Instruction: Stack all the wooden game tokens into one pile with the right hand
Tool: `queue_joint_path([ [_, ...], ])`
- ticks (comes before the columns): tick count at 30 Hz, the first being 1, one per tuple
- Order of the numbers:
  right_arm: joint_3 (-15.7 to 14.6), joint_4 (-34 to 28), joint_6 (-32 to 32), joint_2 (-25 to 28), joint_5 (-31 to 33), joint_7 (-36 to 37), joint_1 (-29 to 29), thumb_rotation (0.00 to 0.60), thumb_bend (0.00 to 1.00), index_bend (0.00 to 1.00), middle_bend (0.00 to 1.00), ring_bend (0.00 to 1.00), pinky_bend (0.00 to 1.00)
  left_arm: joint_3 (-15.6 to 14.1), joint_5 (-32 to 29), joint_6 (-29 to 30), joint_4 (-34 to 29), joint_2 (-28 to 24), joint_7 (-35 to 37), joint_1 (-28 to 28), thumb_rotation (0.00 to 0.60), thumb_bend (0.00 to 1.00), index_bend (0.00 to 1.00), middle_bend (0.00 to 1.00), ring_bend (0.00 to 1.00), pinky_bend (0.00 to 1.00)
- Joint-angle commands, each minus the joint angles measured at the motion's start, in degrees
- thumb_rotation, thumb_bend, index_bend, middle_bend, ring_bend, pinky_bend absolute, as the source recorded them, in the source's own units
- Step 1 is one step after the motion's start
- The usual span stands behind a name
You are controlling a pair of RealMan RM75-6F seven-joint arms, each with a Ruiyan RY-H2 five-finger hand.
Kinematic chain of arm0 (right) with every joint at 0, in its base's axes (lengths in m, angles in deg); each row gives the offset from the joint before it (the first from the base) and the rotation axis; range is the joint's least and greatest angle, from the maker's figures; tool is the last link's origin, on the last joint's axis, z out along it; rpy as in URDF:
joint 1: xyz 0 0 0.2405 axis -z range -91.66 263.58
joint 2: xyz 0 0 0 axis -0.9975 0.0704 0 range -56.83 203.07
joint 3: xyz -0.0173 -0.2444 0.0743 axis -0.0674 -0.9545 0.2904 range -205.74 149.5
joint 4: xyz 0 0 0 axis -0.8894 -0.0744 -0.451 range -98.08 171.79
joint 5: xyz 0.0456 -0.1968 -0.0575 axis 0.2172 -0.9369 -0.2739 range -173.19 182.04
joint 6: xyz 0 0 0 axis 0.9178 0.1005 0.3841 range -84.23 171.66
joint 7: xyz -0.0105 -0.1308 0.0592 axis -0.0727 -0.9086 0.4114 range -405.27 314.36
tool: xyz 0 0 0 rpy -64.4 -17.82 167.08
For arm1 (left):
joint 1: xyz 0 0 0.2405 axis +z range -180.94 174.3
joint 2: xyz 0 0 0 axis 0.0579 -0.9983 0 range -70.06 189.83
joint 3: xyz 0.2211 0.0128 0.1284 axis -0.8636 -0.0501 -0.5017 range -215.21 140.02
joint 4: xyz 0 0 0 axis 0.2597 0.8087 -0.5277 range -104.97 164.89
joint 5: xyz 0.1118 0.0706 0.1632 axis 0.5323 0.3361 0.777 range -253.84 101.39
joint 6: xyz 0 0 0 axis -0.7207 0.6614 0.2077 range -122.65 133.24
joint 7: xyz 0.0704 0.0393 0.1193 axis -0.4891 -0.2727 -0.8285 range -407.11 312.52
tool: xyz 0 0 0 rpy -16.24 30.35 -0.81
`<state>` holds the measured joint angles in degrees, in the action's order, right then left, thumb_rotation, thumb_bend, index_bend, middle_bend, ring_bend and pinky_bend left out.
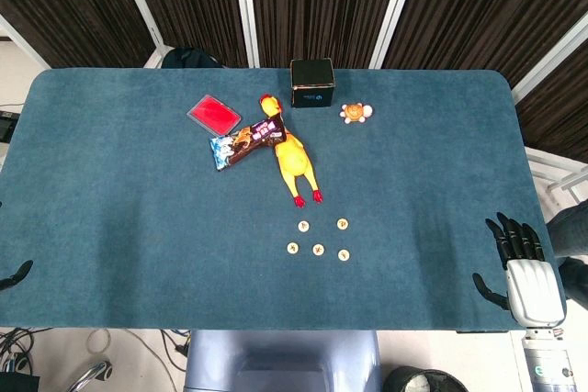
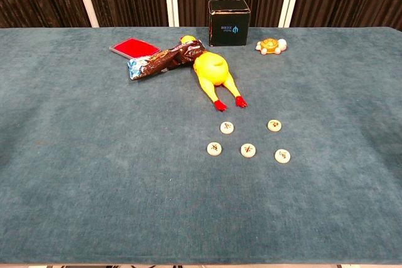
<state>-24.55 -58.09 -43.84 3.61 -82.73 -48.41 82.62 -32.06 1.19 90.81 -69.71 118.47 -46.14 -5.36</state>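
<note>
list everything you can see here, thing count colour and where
wooden game tokens: five, pale, loose cluster near table centre, none stacked
rubber chicken: one, yellow, lying above the tokens
snack packet: one, dark, at the chicken's head end
flat case: one, red, far left of the packet
box: one, black, far edge
turtle toy: one, orange, right of the box
table: one, blue cloth
right robot hand: black and silver, fingers apart, right table edge
left robot hand: only a black tip, left edge
</note>
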Motion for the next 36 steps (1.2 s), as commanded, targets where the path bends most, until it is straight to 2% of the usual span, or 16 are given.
queue_joint_path([
  [1,0.14,-0.17,-0.01,-0.03,0.33,0.25,0.08,0.600,0.34,0.09,0.00,0.00,0.00,0.03,0.02,0.04,-0.01,0.04,0.14,0.03,0.600,0.19,0.10,0.00,0.00,0.16],
  [12,-0.20,-2.47,2.91,0.93,2.20,1.75,-0.31,0.600,0.34,0.16,0.00,0.00,0.00,0.13,-0.29,0.13,-0.41,0.03,0.12,0.12,0.600,0.19,0.10,0.00,0.00,0.16],
  [19,0.43,-6.89,12.86,5.71,5.02,3.27,-5.08,0.600,0.34,0.20,0.00,0.00,0.00,-0.06,-0.18,-0.12,-0.53,0.19,-0.39,0.02,0.600,0.19,0.10,0.00,0.00,0.16],
  [23,2.40,-9.66,16.63,6.64,7.19,-0.19,-8.41,0.600,0.34,0.22,0.00,0.00,0.00,-0.09,-0.37,-0.21,-0.66,0.28,-0.76,0.01,0.600,0.19,0.10,0.00,0.00,0.16],
  [27,4.90,-12.59,20.28,5.23,11.90,-5.77,-12.18,0.600,0.34,0.26,0.00,0.00,0.00,-0.15,-0.42,-0.30,-0.80,0.33,-0.91,0.00,0.600,0.19,0.10,0.00,0.00,0.16],
  [30,6.96,-13.90,23.58,2.96,16.68,-11.10,-16.09,0.600,0.34,0.28,0.00,0.00,0.00,-0.10,-0.56,-0.33,-0.85,0.29,-0.82,0.01,0.600,0.19,0.10,0.00,0.00,0.16],
  [36,10.00,-11.71,26.97,-4.12,26.27,-21.26,-23.47,0.600,0.34,0.30,0.00,0.00,0.00,-0.05,-1.00,-0.63,-0.82,0.14,-0.44,0.03,0.600,0.19,0.10,0.00,0.00,0.16],
])
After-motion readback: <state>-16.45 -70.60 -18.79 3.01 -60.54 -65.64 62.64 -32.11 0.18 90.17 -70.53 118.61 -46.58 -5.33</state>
